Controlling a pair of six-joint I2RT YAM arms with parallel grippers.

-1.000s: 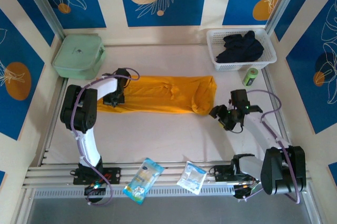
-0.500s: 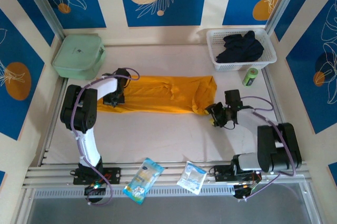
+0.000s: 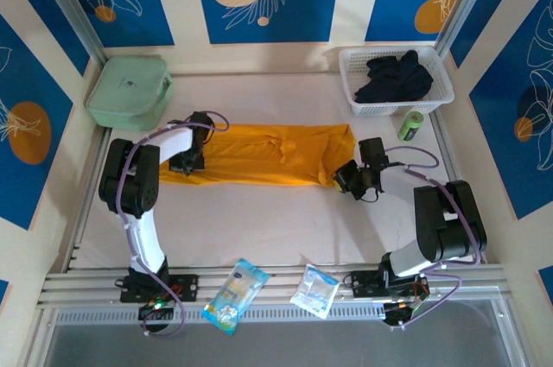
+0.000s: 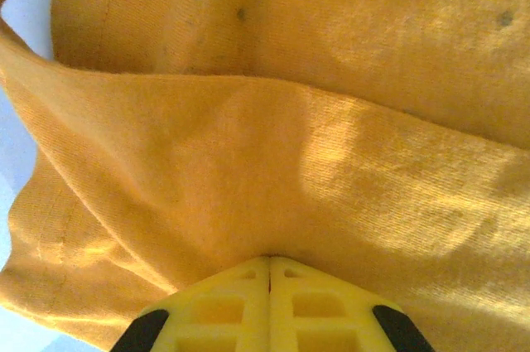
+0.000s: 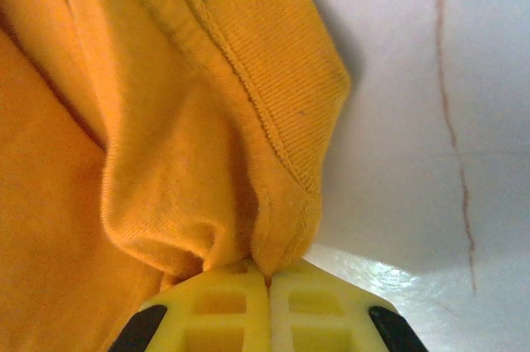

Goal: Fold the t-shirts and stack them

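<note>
A bright orange-yellow t-shirt (image 3: pixel 259 155) lies folded into a long band across the middle of the table. My left gripper (image 3: pixel 188 162) is at its left end. In the left wrist view, the yellow jaws (image 4: pixel 269 262) are pressed together with a fold of the t-shirt (image 4: pixel 273 120) pinched at their tips. My right gripper (image 3: pixel 341 179) is at the shirt's right end. In the right wrist view it (image 5: pixel 267 273) is shut on a bunched, hemmed edge of the t-shirt (image 5: pixel 166 120), with bare white table to the right.
A pale mint-green zip case (image 3: pixel 130 91) sits at the back left. A white basket (image 3: pixel 380 110) at the back right holds dark garments (image 3: pixel 393 76), with a green can (image 3: pixel 411 125) beside it. Two plastic packets (image 3: pixel 235 294) (image 3: pixel 314 291) lie on the front rail.
My right gripper has moved left to the shirt's right end and closed on its edge. The left arm and the shirt's left end have stayed put.
</note>
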